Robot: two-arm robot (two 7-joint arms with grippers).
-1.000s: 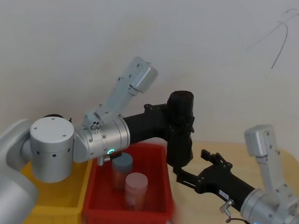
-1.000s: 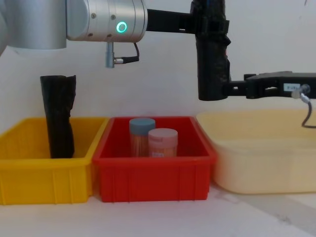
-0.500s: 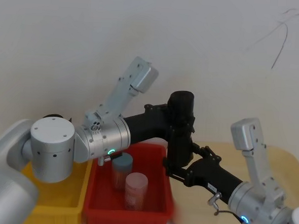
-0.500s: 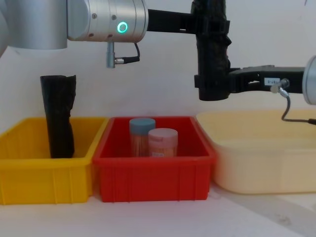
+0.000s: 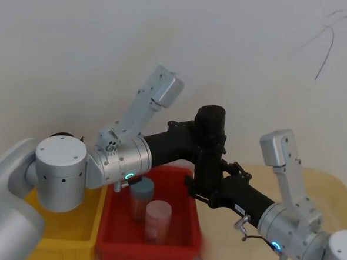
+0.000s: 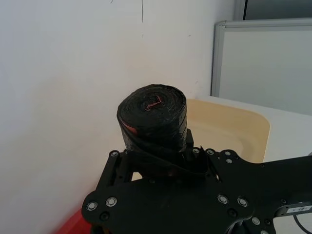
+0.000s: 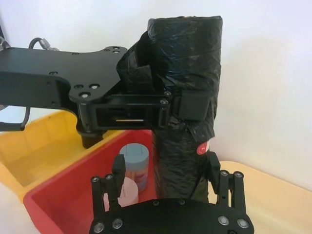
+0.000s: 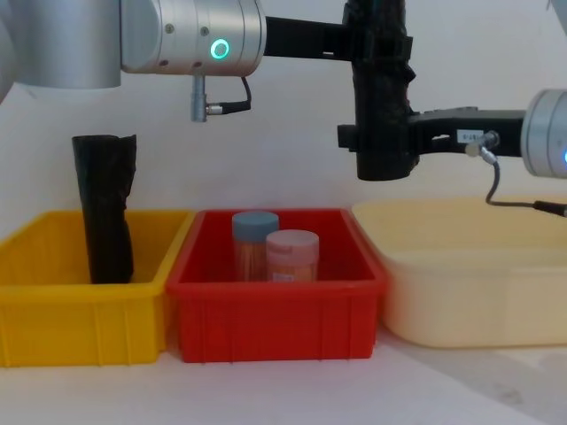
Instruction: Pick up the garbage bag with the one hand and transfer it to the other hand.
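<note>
Black plastic against black fingers makes the head view hard to read. The bag [image 5: 210, 132] hangs upright in the air over the red bin's [image 5: 148, 255] right rim, with the left hand [image 5: 210, 149] clamped on its middle. The chest view cuts off the bag's top at the upper edge. The right hand [image 7: 165, 171] sits at the bag's lower end with its fingers apart, one on each side. The finger [image 7: 118, 168] seen over the bin stands clear of the plastic; whether the other one touches cannot be told. A second ago this hand lay off to the right, over the cream tub [image 8: 469, 301], its tips only reaching the bag's edge. It has since slid in until they poke out past the bag's left side. Bag and left hand have not moved.
</note>
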